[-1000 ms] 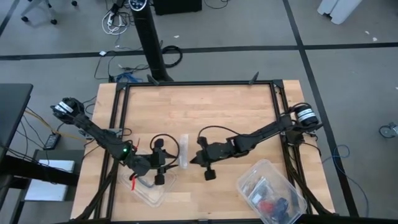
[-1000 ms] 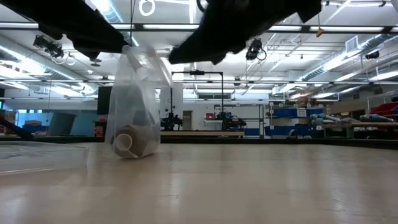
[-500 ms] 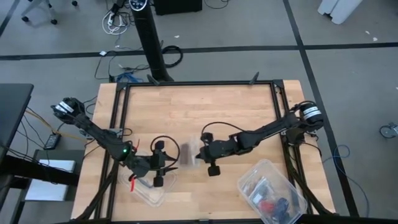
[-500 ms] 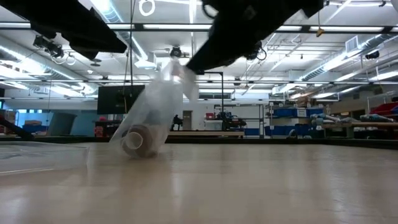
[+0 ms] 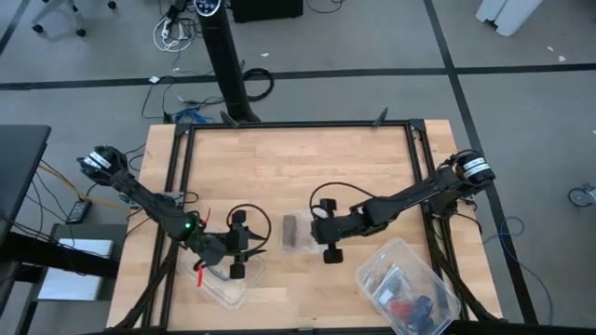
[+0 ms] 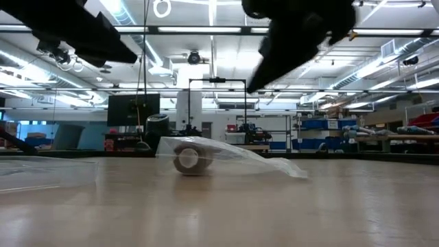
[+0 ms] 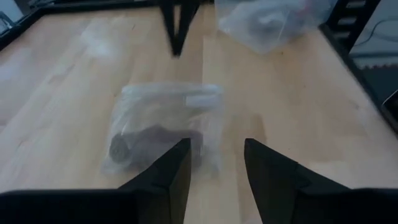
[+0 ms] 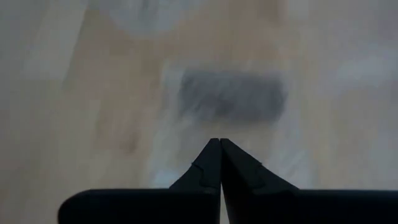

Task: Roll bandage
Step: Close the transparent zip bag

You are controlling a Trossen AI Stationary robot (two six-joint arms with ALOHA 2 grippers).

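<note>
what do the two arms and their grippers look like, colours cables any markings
Both arms are dark, slim and jointed. The left arm shows a small green light and a red bit near its wrist, with a black cable looping by the left gripper. The right arm ends in a black-and-silver cylinder at its base; a black cable arcs near the right gripper. Fingers are matt black wedges.

The worktop (image 5: 307, 167) is pale wood in plank strips, smooth with a soft sheen, edged by a dark metal frame (image 5: 298, 126). The bandage (image 6: 186, 158) looks like matt brown cloth wound in a roll, lying inside a thin clear plastic bag (image 6: 233, 156) that is glossy and wrinkled. A tub (image 5: 408, 288) of clear plastic sits at the near right.
</note>
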